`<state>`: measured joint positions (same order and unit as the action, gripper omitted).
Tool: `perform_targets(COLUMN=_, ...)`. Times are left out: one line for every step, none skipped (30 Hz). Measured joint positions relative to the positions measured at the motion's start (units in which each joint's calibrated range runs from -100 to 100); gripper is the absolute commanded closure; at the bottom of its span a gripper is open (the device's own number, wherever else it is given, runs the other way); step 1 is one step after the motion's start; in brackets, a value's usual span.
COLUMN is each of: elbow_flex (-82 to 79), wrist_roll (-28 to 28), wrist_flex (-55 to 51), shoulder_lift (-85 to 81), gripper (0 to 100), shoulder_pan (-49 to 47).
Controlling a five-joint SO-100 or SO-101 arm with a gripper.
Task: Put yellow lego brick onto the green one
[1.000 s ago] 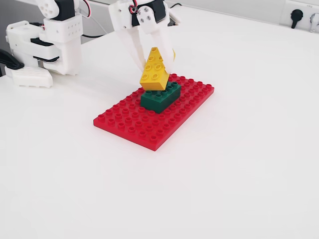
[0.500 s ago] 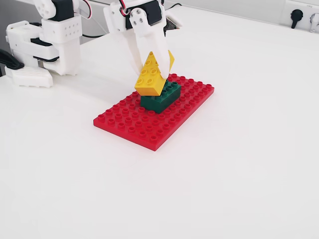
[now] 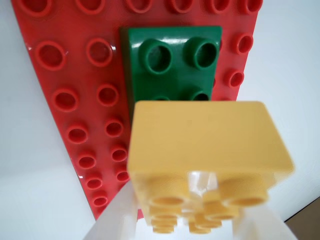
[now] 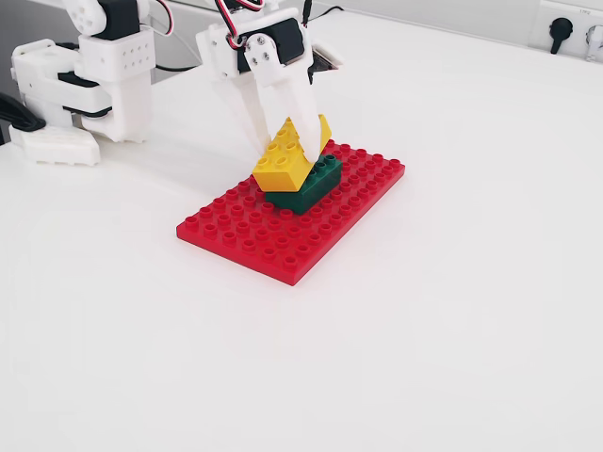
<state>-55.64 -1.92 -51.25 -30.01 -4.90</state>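
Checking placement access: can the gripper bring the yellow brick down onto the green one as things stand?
Probably yes: the gripper holds the yellow lego brick tilted on the green one; nothing else crowds it on the red baseplate.

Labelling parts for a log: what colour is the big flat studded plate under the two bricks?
Red; the large flat studded plastic baseplate shows best in the fixed view.

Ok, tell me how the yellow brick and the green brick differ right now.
The yellow brick is tilted and clamped in the gripper; the green brick sits flat on the red baseplate. Yellow is bright, green dark. Yellow's lower edge appears to rest on green, not pressed on. Both are studded bricks of similar size.
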Motion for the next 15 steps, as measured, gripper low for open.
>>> perform_targets(elbow_flex=0.0, wrist_roll=0.0, wrist_flex=0.0, shoulder_lift=0.0, gripper=92, shoulder_pan=0.0)
perform_targets(elbow_flex=0.0, wrist_roll=0.0, wrist_flex=0.0, shoulder_lift=0.0, gripper=92, shoulder_pan=0.0)
perform_targets(elbow_flex=0.0, wrist_roll=0.0, wrist_flex=0.1, shoulder_lift=0.0, gripper=92, shoulder_pan=-0.2)
perform_targets(elbow_flex=0.0, wrist_roll=0.0, wrist_flex=0.1, shoulder_lift=0.0, gripper=92, shoulder_pan=-0.5)
perform_targets(elbow_flex=0.0, wrist_roll=0.0, wrist_flex=0.1, shoulder_lift=0.0, gripper=92, shoulder_pan=-1.0)
perform_targets(elbow_flex=0.0, wrist_roll=0.0, wrist_flex=0.1, shoulder_lift=0.0, gripper=92, shoulder_pan=-1.6)
perform_targets(elbow_flex=0.0, wrist_roll=0.0, wrist_flex=0.1, shoulder_lift=0.0, gripper=92, shoulder_pan=-2.1)
perform_targets(elbow_flex=0.0, wrist_roll=0.0, wrist_flex=0.1, shoulder_lift=0.0, gripper=92, shoulder_pan=-2.8)
perform_targets(elbow_flex=-0.1, wrist_roll=-0.2, wrist_flex=0.1, shoulder_lift=0.0, gripper=92, shoulder_pan=-3.3)
perform_targets(elbow_flex=-0.1, wrist_roll=-0.5, wrist_flex=0.1, shoulder_lift=0.0, gripper=92, shoulder_pan=-3.8)
perform_targets(elbow_flex=-0.1, wrist_roll=-0.6, wrist_flex=0.1, shoulder_lift=0.0, gripper=92, shoulder_pan=-4.1)
perform_targets(elbow_flex=-0.1, wrist_roll=-0.7, wrist_flex=0.1, shoulder_lift=0.0, gripper=92, shoulder_pan=-4.3)
perform_targets(elbow_flex=-0.1, wrist_roll=-0.9, wrist_flex=0.1, shoulder_lift=0.0, gripper=92, shoulder_pan=-4.5)
perform_targets(elbow_flex=-0.1, wrist_roll=-1.1, wrist_flex=0.1, shoulder_lift=0.0, gripper=92, shoulder_pan=-4.5)
perform_targets(elbow_flex=-0.1, wrist_roll=-1.2, wrist_flex=0.1, shoulder_lift=0.0, gripper=92, shoulder_pan=-4.5)
